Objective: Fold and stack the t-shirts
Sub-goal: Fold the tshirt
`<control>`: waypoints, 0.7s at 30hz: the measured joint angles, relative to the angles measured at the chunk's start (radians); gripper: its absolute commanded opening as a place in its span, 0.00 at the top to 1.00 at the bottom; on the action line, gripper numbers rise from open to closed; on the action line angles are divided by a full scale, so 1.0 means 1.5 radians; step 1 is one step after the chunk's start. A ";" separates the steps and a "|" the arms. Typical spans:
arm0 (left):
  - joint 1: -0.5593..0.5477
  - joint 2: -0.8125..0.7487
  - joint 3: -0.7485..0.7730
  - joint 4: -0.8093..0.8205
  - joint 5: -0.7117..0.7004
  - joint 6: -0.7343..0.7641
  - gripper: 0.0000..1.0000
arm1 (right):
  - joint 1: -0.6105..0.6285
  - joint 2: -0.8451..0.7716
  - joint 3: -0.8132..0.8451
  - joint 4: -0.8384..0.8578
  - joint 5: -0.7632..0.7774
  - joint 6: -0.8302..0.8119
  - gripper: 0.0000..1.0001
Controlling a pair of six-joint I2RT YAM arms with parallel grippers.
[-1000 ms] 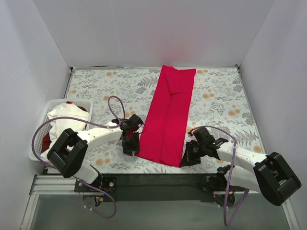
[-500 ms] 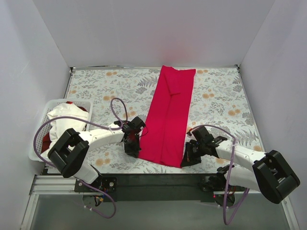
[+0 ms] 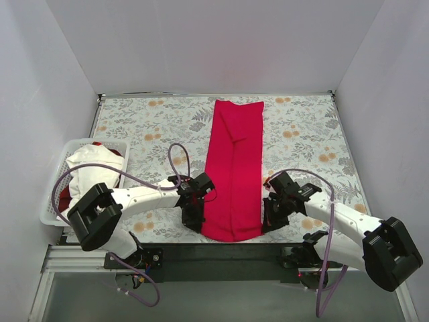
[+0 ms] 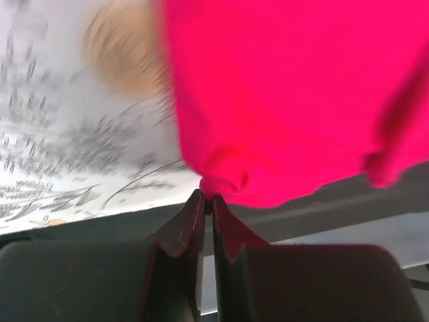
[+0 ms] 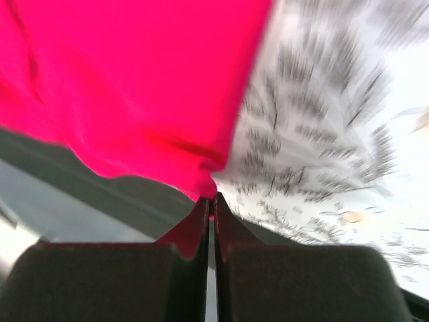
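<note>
A crimson red t-shirt (image 3: 232,168) lies folded into a long strip down the middle of the floral cloth, its near end reaching just to the table's front edge. My left gripper (image 3: 194,220) is shut on the strip's near left corner (image 4: 221,180). On the other side, my right gripper (image 3: 271,220) pinches the near right corner (image 5: 201,182), jaws shut. A white t-shirt (image 3: 87,166) is bunched in the basket, with a bit of another red t-shirt (image 3: 65,199) showing beneath it.
The white slatted basket (image 3: 50,216) stands at the left edge of the table. The grey floral cloth (image 3: 308,141) covers the tabletop. White walls enclose the back and sides. A dark rail (image 3: 221,251) runs along the front edge.
The left gripper closed on the shirt's near left corner. Both grippers then drew the strip toward the front edge; its far end slid forward from the back edge and the strip straightened.
</note>
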 measured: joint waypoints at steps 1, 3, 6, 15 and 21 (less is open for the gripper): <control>0.006 0.013 0.026 -0.003 -0.005 0.006 1.00 | -0.004 0.005 0.023 -0.004 0.017 -0.005 0.99; 0.026 0.048 0.088 0.000 -0.010 0.022 1.00 | -0.015 0.021 0.069 -0.006 0.050 -0.018 0.99; 0.069 0.095 0.166 0.020 -0.021 0.048 1.00 | -0.038 0.071 0.159 -0.005 0.106 -0.047 0.99; 0.213 0.183 0.327 0.061 -0.097 0.115 1.00 | -0.170 0.228 0.361 0.047 0.153 -0.129 0.99; 0.246 0.239 0.418 0.107 -0.139 0.156 1.00 | -0.223 0.286 0.433 0.078 0.146 -0.158 0.99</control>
